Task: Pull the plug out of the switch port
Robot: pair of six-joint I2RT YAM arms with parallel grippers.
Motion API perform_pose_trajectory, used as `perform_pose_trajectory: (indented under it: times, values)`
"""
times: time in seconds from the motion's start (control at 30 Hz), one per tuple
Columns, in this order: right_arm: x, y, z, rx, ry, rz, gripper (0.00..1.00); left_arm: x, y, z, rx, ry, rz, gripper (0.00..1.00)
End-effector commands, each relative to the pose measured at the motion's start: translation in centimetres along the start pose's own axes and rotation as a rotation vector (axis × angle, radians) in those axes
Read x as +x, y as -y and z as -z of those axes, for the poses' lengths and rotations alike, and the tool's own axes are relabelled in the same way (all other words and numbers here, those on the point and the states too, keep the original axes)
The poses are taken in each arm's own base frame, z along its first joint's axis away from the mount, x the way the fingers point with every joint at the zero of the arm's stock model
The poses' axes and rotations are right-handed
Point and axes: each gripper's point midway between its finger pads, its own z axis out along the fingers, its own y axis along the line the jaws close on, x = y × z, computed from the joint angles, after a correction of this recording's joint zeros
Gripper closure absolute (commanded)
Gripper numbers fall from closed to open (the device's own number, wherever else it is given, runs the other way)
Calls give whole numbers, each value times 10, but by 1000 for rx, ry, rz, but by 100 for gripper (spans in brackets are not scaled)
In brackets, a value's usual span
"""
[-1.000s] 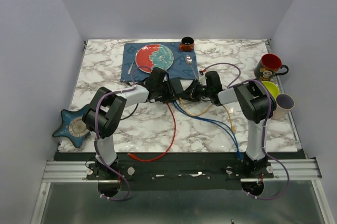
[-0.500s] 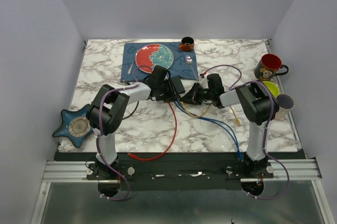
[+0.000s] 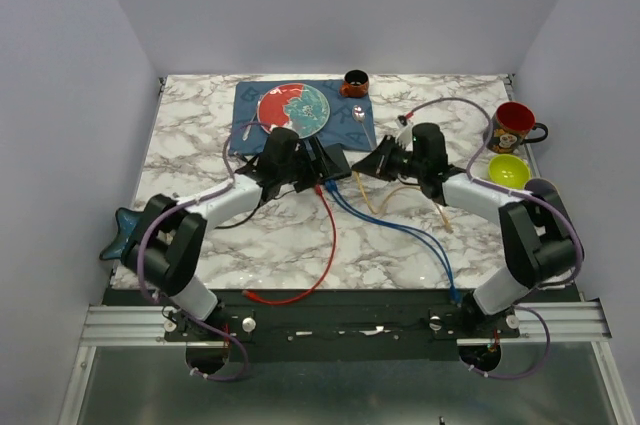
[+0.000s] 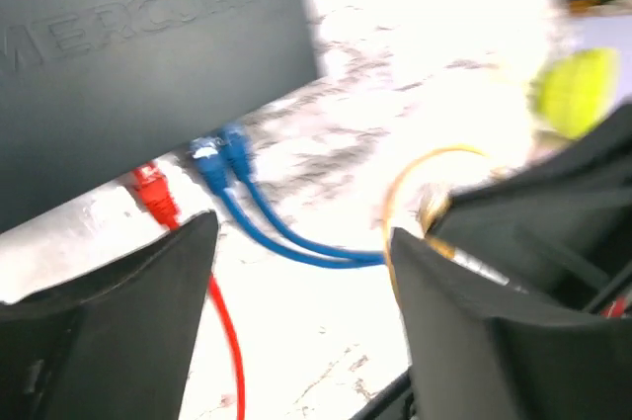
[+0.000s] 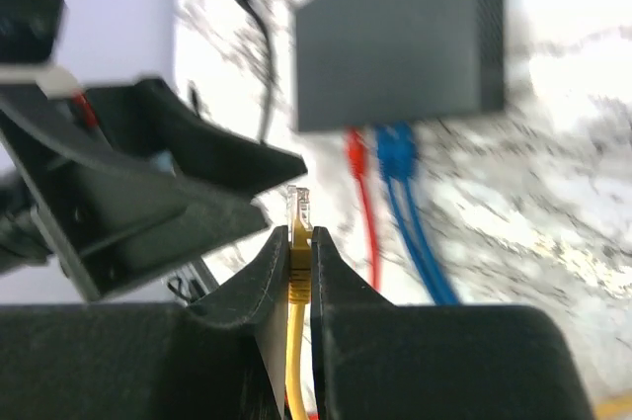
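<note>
Yellow plug is pinched between the clenched fingers of the right gripper, clear of the switch, which lies on the marble table at the near edge of the blue placemat. One red cable and two blue cables sit plugged into it. The left gripper hangs released, jaws wide, just before those ports.

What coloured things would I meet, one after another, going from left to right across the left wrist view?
red plug → two blue plugs, side by side → yellow cable, in a loop → yellow-green bowl, blurred
</note>
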Motion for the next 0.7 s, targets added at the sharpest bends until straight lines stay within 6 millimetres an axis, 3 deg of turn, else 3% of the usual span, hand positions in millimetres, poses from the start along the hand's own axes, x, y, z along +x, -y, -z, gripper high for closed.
perform_pose_trajectory:
  times: [0.0,0.03,0.13,0.17,0.23,0.27,0.43,0.67]
  values:
    - [-29,-19,17,62,87,72,99,-9,60,40,222,135,-44,13]
    - [-30,-22,19,63,87,71,99,10,66,42,250,119,-63,11]
    - [-27,-28,24,50,85,51,99,26,88,57,323,200,-110,9]
    - [-27,-33,27,42,90,43,99,45,100,61,350,203,-144,8]
    - [-20,-32,29,43,82,33,99,43,111,69,359,317,-202,7]
    - [-19,-33,30,41,84,28,99,57,117,71,371,312,-241,7]
    - [-13,-43,42,19,90,27,99,68,128,71,401,376,-325,7]
    - [-5,-57,55,-5,89,44,99,73,112,48,314,358,-336,10]
